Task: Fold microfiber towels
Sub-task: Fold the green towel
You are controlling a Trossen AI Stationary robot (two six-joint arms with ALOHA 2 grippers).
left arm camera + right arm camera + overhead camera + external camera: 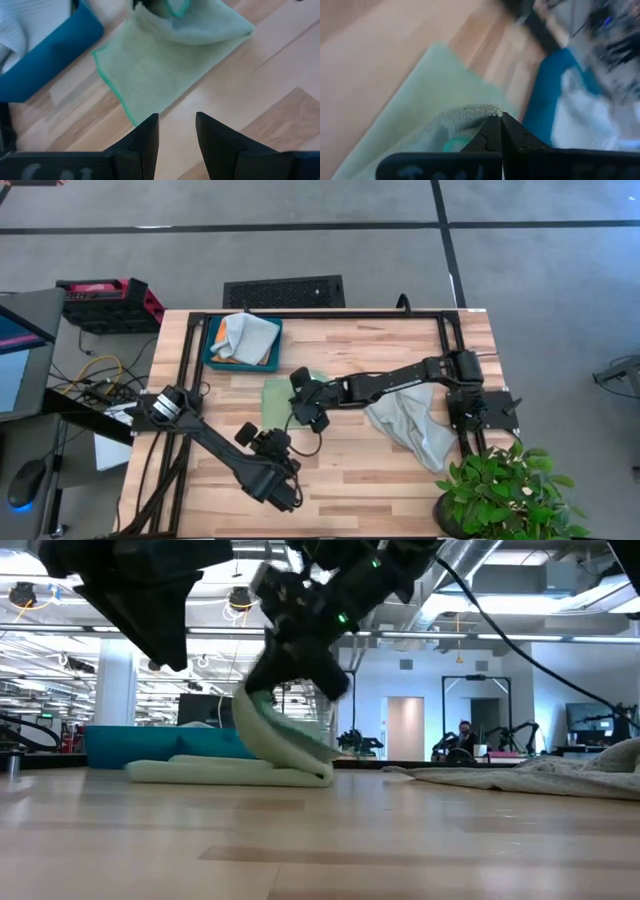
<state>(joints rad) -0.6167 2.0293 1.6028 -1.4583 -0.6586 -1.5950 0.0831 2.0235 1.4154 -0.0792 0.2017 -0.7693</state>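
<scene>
A light green towel lies mid-table, its left part flat on the wood. My right gripper is shut on the towel's right part, which rises in a curl over the flat part. My left gripper hovers open just near of the towel, pointing at it with nothing between its fingers. A pale grey towel lies crumpled on the table's right side. Another grey towel sits in the teal tray at the far left. My right gripper pinches the green towel at its hemmed edge between its two shut fingers. The fingers slant down from the table's right. The held part is lifted and bends over, while the rest of the towel stays flat on the table.
A potted plant stands at the near right corner. A red case and cables lie off the table's far left. Black frame rails run along the table's sides. Bare wood stretches along the near side.
</scene>
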